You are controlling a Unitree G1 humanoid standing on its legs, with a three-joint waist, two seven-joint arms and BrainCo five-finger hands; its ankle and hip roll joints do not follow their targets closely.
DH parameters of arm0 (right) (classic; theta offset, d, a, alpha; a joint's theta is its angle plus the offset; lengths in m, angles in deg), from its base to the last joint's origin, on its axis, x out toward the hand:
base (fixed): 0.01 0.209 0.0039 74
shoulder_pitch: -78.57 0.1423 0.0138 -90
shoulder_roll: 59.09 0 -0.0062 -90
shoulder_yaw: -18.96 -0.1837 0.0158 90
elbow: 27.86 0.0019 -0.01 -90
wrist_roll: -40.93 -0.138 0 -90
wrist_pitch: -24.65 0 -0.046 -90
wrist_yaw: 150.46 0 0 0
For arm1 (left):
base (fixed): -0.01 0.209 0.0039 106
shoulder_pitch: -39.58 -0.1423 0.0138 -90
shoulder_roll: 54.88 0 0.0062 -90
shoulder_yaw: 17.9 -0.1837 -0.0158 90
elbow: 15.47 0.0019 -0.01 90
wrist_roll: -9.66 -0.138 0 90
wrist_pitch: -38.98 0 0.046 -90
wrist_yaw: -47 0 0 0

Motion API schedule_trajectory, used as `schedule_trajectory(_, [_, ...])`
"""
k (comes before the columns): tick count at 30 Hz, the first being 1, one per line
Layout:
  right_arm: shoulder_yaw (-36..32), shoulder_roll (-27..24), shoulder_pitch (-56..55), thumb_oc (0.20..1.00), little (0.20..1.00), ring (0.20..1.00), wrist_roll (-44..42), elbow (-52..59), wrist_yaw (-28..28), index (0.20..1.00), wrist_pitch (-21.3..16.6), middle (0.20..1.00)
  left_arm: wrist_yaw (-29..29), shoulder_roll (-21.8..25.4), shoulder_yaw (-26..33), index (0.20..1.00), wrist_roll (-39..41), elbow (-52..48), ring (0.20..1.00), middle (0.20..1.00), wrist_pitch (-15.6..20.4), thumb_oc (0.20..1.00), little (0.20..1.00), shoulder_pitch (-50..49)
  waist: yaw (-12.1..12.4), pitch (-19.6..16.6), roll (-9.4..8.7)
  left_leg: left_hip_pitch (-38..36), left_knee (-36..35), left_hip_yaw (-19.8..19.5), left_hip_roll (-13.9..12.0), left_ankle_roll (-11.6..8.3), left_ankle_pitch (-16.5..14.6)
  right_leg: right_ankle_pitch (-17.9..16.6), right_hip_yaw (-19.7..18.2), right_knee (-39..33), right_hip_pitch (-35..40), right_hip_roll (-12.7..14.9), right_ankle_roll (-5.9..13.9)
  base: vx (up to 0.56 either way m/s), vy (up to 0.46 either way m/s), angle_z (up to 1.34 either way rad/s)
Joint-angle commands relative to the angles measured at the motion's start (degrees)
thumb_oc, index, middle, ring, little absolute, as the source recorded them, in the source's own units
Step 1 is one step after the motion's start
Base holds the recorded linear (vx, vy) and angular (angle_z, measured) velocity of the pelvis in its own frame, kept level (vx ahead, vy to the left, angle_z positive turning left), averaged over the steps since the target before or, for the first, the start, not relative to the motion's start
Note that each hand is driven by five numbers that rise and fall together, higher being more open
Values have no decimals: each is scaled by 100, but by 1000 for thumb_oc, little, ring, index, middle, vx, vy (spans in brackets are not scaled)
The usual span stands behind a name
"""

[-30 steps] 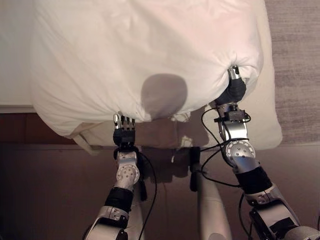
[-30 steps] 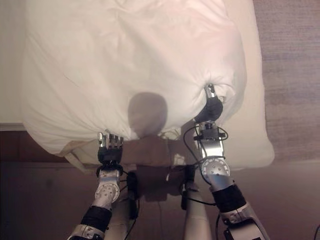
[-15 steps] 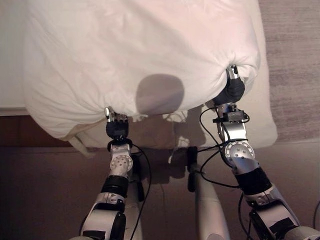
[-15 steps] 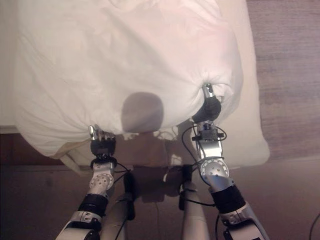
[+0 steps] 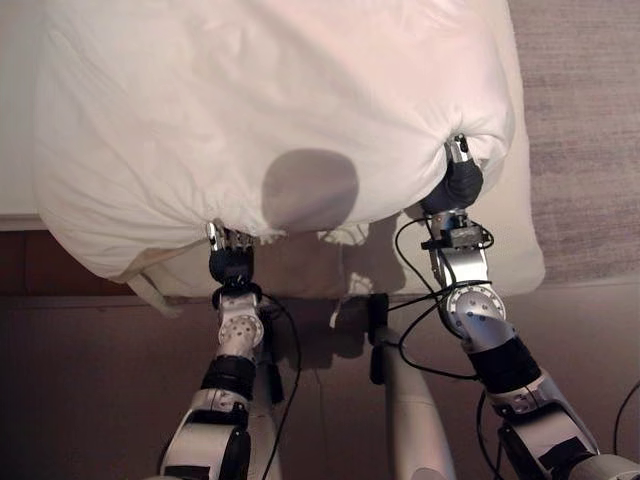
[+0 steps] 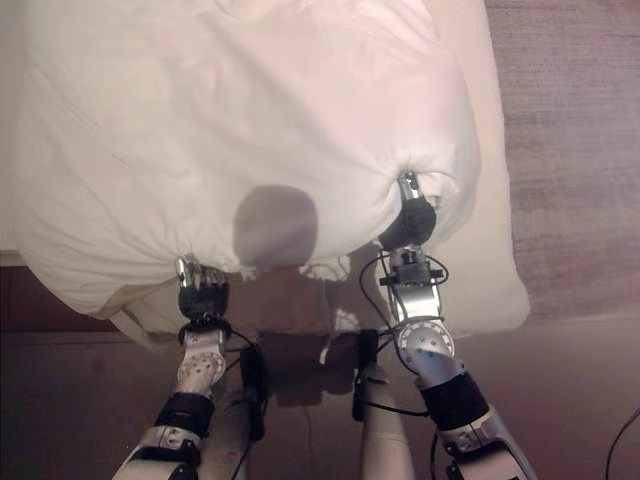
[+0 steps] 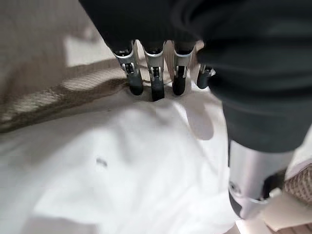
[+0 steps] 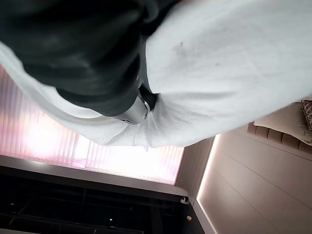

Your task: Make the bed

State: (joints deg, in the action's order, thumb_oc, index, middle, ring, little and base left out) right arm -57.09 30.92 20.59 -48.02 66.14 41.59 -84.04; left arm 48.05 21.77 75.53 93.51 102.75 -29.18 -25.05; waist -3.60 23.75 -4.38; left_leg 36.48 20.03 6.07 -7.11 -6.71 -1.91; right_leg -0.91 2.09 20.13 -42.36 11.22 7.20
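Hanging bunched over the near edge of the bed [image 5: 525, 250], one white duvet [image 5: 270, 110]. Gripping its hem: only the right hand. Left hand [image 5: 229, 258] at the near-left hem, fingers [image 7: 155, 83] pressing into the fabric, still spread open. Right hand [image 5: 458, 180] buried in a fold at the near right, fingers pinching cloth. Probably best: closing the left hand on the hem, then raising both hands evenly, keeping the hem taut, spreading it flat toward the far end.
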Motion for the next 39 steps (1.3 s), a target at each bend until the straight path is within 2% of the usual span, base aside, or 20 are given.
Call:
schedule_trajectory(1, [-350, 119, -133, 200, 200, 200, 213, 1014, 451, 200, -123, 200, 166, -42, -180, 1000, -466, -363, 1000, 1000, 269, 1000, 1000, -428, 10, -503, 191, -13, -243, 7, 341, 312, 63, 81, 158, 22, 310, -332, -22, 0, 0, 0])
schedule_trajectory(4, [-450, 80, -180, 200, 200, 200, 234, 1107, 392, 200, -151, 200, 345, -95, -106, 1000, -398, -648, 1000, 1000, 373, 1000, 1000, -832, 82, -410, 238, -87, -268, -18, 343, 318, 41, 122, 191, 32, 391, -322, -25, 0, 0, 0])
schedule_trajectory(9, [-555, -1, -143, 200, 200, 200, 290, 1160, 326, 200, -135, 200, 410, -28, -55, 1000, -515, -494, 1000, 1000, 119, 1000, 1000, -1367, 180, -311, 291, -160, -343, -40, 365, 319, 106, 88, 231, -56, 498, -312, -22, -2, -14, 0])
schedule_trajectory(13, [-588, -39, -102, 200, 200, 200, 353, 1178, 342, 200, -103, 200, 318, -27, -271, 1000, -561, -436, 1000, 1000, -83, 1000, 1000, -1567, 199, -262, 328, -185, -364, -44, 360, 322, 126, 82, 248, -70, 536, -298, -17, -4, -6, 2])
schedule_trajectory(18, [-545, -65, 53, 200, 200, 200, 375, 1156, 380, 200, -86, 200, -26, -32, -945, 1000, -624, -327, 1000, 1000, -580, 1000, 1000, -1722, 196, -219, 344, -218, -379, -52, 366, 340, 136, 72, 276, -63, 561, -283, -12, -2, -2, 1])
schedule_trajectory(22, [-473, -41, 136, 200, 200, 200, 284, 1046, 428, 200, -59, 200, -147, -15, -1356, 1000, -712, -323, 1000, 1000, -773, 1000, 1000, -1629, 155, -198, 332, -245, -362, -19, 361, 345, 124, 60, 251, -52, 574, -280, -6, 0, 0, 0])
schedule_trajectory(30, [-303, 29, 184, 200, 200, 200, 151, 873, 411, 200, -21, 200, -302, -9, -1620, 1000, -723, -350, 1000, 1000, -931, 1000, 1000, -1108, 65, -233, 283, -240, -290, 33, 335, 351, 78, 61, 186, 1, 542, -283, -11, 0, 0, 0])
schedule_trajectory(39, [-302, 100, 139, 200, 200, 200, 51, 743, 563, 200, 74, 200, -1298, 91, -1474, 1000, -524, -589, 1000, 1000, -1249, 1000, 1000, -615, -17, -333, 205, -178, -183, 80, 307, 354, 29, 64, 107, 59, 436, -315, -17, 0, 0, 0])
